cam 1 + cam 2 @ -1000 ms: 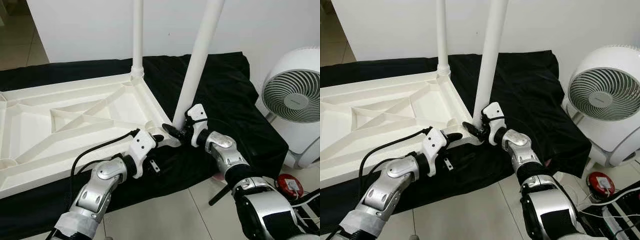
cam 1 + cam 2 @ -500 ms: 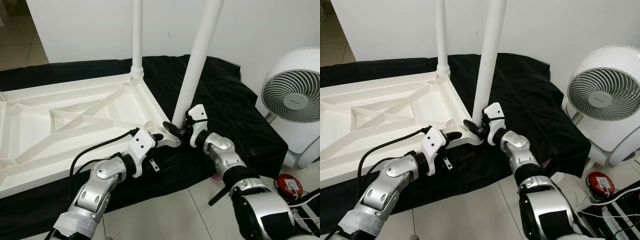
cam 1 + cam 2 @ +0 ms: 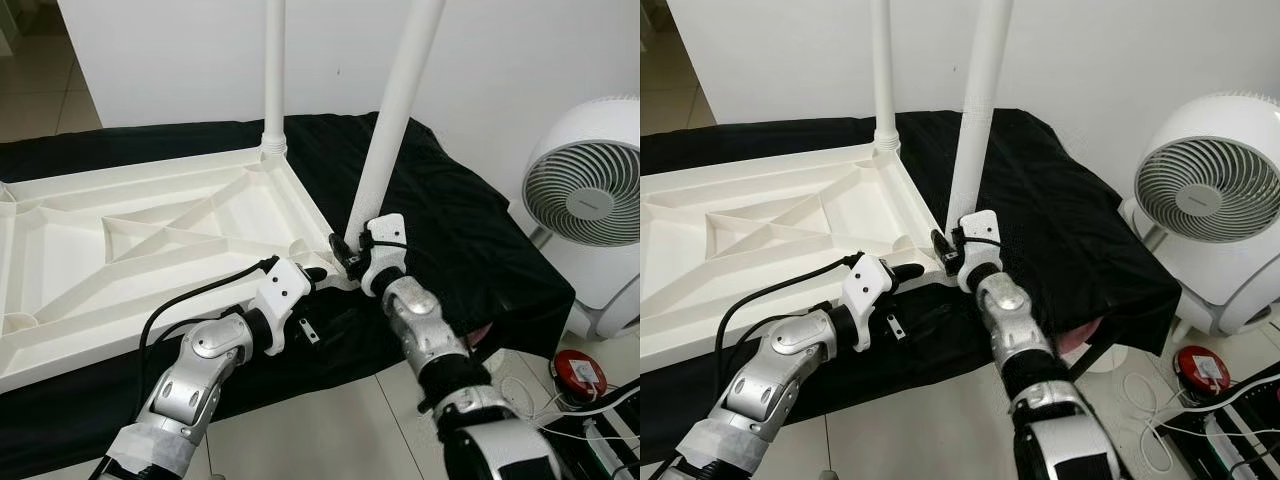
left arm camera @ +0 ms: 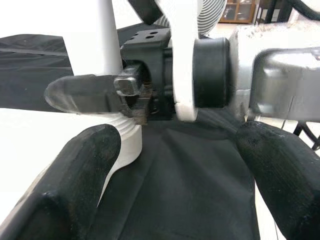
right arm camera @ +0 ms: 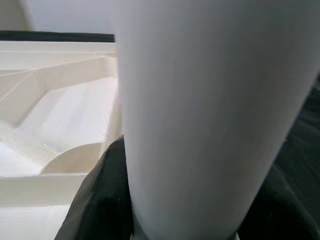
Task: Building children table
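Note:
The white table top (image 3: 150, 235) lies upside down on a black cloth (image 3: 470, 230). One white leg (image 3: 274, 70) stands upright in its far corner. A second white leg (image 3: 395, 110) leans slightly at the near right corner. My right gripper (image 3: 350, 248) is shut on the base of this second leg; in the right wrist view the leg (image 5: 210, 115) is close up with a black finger (image 5: 100, 200) on each side of it. My left gripper (image 3: 316, 273) hovers open just left of that corner, its fingers (image 4: 75, 185) spread towards the right gripper (image 4: 135, 92).
A white round fan (image 3: 590, 200) stands on the floor to the right. A red object (image 3: 578, 368) and cables lie on the tiles near it. A white wall is close behind the table top. Tiled floor runs along the near edge of the cloth.
My right forearm has swung inwards and its wrist has turned around the leg's base while still holding it. The left arm has barely moved.

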Robot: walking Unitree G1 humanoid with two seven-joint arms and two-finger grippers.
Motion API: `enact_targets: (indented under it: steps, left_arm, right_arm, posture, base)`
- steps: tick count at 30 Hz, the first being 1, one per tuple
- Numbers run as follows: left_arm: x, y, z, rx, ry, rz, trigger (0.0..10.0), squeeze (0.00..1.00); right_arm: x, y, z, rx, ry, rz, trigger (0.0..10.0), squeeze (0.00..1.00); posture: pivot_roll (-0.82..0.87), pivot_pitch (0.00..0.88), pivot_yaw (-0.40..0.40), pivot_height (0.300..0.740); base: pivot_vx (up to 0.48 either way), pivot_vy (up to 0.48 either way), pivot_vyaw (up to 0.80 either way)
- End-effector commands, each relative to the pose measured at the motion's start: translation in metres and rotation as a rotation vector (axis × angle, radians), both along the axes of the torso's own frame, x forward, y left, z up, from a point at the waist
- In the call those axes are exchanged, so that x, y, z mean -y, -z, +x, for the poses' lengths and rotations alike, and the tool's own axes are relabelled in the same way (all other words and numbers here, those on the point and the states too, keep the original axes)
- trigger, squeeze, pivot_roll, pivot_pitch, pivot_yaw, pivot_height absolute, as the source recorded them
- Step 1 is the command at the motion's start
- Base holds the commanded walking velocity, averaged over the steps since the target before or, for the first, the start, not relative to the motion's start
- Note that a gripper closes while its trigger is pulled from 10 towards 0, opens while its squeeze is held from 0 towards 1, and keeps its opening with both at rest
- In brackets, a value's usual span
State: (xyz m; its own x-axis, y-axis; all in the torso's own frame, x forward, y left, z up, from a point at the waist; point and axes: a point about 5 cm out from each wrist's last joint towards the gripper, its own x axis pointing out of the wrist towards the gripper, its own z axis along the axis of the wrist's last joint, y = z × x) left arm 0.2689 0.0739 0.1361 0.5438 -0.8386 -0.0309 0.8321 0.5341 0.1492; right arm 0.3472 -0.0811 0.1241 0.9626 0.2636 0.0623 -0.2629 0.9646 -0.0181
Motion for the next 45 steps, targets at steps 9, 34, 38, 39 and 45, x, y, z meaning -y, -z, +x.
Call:
enact_targets:
  steps: [9,34,38,39,45]
  left_arm:
    - [0.001,0.003,-0.001,-0.022,0.001,-0.004,10.0,0.0]
    - [0.003,0.004,-0.002,-0.025,0.019,0.002,10.0,0.0]
    - [0.003,0.003,-0.002,-0.021,0.021,0.002,10.0,0.0]
    - [0.003,0.003,-0.002,-0.019,0.019,0.001,10.0,0.0]
    - [0.003,0.002,-0.001,-0.016,0.014,0.0,10.0,0.0]
  right_arm:
    - [0.002,0.004,-0.009,-0.023,0.161,-0.021,10.0,0.0]
    - [0.039,0.0,-0.001,0.014,-0.339,-0.143,10.0,0.0]
    - [0.038,0.001,0.005,-0.015,-0.403,-0.169,10.0,0.0]
    - [0.035,0.0,0.007,-0.023,-0.438,-0.182,10.0,0.0]
    - [0.028,-0.001,0.01,-0.029,-0.503,-0.205,10.0,0.0]
  posture:
    - [0.0,0.0,-0.072,0.74]
    - [0.0,0.0,-0.067,0.74]
    - [0.01,0.0,-0.067,0.74]
    - [0.01,0.0,-0.064,0.74]
    - [0.01,0.0,-0.067,0.74]
  base:
    - [0.0,0.0,0.0]
    - [0.0,0.0,0.0]
    - [0.0,0.0,0.0]
    - [0.0,0.0,0.0]
    - [0.0,0.0,0.0]
